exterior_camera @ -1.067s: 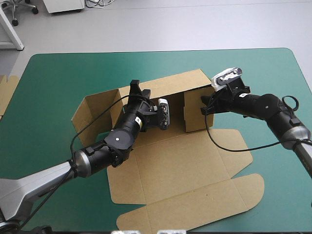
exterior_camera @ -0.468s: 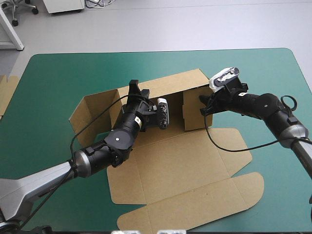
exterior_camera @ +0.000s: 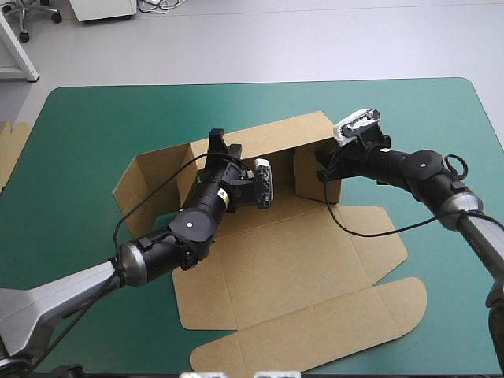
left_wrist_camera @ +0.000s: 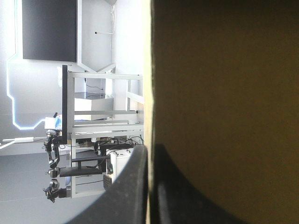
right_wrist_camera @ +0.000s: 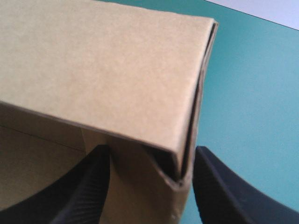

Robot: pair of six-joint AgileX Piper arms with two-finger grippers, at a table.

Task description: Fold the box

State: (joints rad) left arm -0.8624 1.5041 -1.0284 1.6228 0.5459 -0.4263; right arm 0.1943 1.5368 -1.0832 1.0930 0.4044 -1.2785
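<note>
Right gripper edged left, jaws open astride the box; left gripper clamps it.

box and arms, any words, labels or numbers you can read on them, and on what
No text here can be read.
The box: plain brown board, no print in any of the three views.
The left arm: a small yellowish label near the wrist, too small to read.

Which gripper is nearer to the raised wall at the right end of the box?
Right. The right gripper straddles the corner of that wall, one finger on each side. The left gripper grips the back wall of the box, farther left.
</note>
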